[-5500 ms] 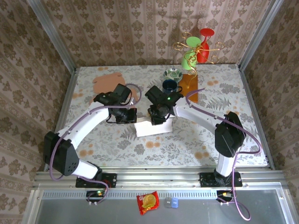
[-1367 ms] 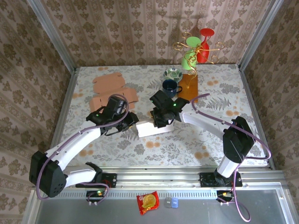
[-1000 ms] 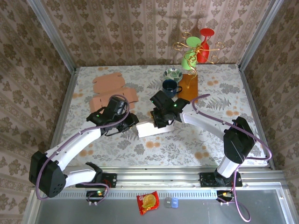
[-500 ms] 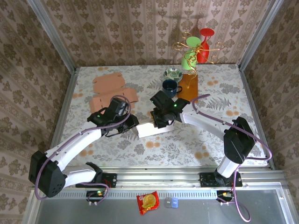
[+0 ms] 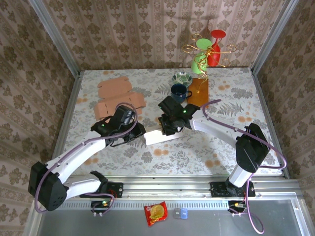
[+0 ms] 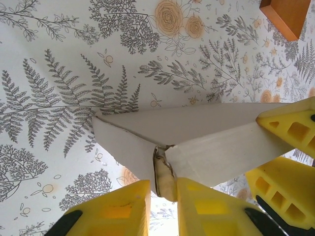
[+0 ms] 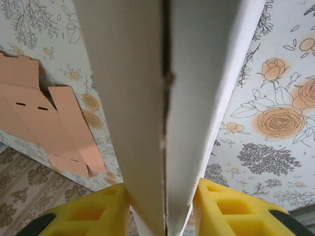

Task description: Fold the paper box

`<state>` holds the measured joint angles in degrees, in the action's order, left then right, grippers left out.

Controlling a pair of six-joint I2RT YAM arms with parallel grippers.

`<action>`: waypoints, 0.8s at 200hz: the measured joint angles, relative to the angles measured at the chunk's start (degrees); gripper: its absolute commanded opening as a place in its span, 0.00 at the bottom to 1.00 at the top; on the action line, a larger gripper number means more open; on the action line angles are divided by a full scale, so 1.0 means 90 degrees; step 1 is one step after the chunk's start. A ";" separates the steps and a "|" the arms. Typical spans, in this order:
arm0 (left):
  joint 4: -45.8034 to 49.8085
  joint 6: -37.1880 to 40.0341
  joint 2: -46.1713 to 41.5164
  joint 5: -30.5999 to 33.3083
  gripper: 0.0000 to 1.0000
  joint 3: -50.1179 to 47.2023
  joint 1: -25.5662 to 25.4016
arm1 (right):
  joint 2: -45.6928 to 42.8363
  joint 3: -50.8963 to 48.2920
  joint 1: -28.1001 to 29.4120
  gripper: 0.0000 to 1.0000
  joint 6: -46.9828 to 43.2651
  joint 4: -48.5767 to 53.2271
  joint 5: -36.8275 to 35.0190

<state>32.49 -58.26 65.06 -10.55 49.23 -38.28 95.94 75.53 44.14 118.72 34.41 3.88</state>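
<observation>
A white paper box [image 5: 158, 136], partly formed, lies at the middle of the floral-patterned surface [image 5: 216, 147], caught between two robot arms. From above, its long axis runs left to right, the right end angled a little toward the back wall. The left arm [image 5: 83, 150] reaches in from the near left, and the left jaws are part open around the box's left end. In the left wrist view, the yellow fingers [image 6: 115, 206] stand apart at a corner seam where two white panels [image 6: 197, 130] meet in a shallow V. The right arm [image 5: 216, 129] comes in from the right, and the right jaws are closed on the box's middle. In the right wrist view, yellow fingers [image 7: 231, 206] press two white walls [image 7: 147, 98] together face to face, a thin dark gap between them. Both sets of jaws are therefore already at the box, so neither is the nearer one. Any further fold seems likely to turn on the two ends moving relative to each other along that long axis. A flat salmon cardboard cutout [image 5: 115, 98] lies unfolded, well apart at the back left. No brand, label or legible writing shows on the box; a red snack packet [image 5: 155, 213] in front of the arm bases has print too small to read.
</observation>
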 measured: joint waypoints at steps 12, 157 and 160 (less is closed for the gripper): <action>0.0000 -0.0010 -0.0085 0.0029 0.30 -0.0056 0.0002 | 0.0000 -0.0002 0.0000 0.36 0.0000 -0.0002 0.0002; -0.0707 -0.1008 -0.0308 -0.0668 0.28 -0.0393 0.0469 | -0.0002 -0.0029 -0.0005 0.36 0.0000 -0.0092 -0.0005; -0.0702 -0.1008 -0.0306 -0.0678 0.28 -0.0408 0.0469 | -0.0002 -0.0029 -0.0005 0.36 0.0000 -0.0092 -0.0007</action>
<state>26.17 -67.33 62.30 -16.64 45.56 -34.06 95.92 75.26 44.10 118.72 33.58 3.81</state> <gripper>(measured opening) 0.282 0.365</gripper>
